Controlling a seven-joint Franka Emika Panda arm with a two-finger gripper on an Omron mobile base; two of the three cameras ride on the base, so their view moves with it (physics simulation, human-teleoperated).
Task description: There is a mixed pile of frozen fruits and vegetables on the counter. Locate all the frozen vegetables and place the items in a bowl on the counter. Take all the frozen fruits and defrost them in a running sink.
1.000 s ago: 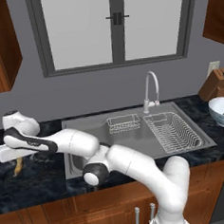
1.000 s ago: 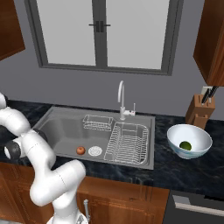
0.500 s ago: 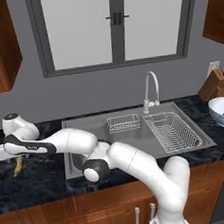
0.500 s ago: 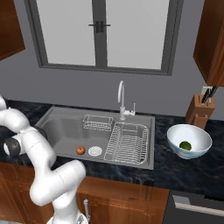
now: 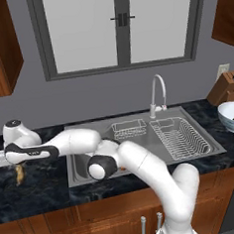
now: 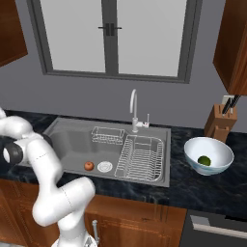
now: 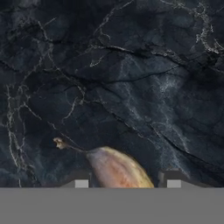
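Where the black marbled tabletop [image 5: 40, 194] runs above brown wooden cabinets, it carries a wide grey steel sink [image 6: 72, 140] with a wire rack and a tall curved silver faucet [image 6: 133, 108]. Further along, at the far right of the tabletop, a round white bowl [image 6: 218, 150] with pale bluish shading stands beside a wooden knife block [image 6: 218, 123]. Inside that bowl lies a small lumpy green ball [image 6: 205, 160]. On the floor of the sink, just beside the round drain [image 6: 104, 167], rests a small red-orange apple-like fruit [image 6: 89, 166]. At the opposite end, well left of the sink, the white arm reaches low over the tabletop, and a slim curved yellow-brown banana-like fruit [image 5: 18, 174] lies there beneath the hand. From the hand view, the banana's body sits between the two dark fingertips of the gripper [image 7: 127, 183], its thin stem pointing away across the stone. Gaps show between each fingertip and the fruit's sides, so the gripper stands partly spread around it; whether the pads touch the fruit cannot be told.
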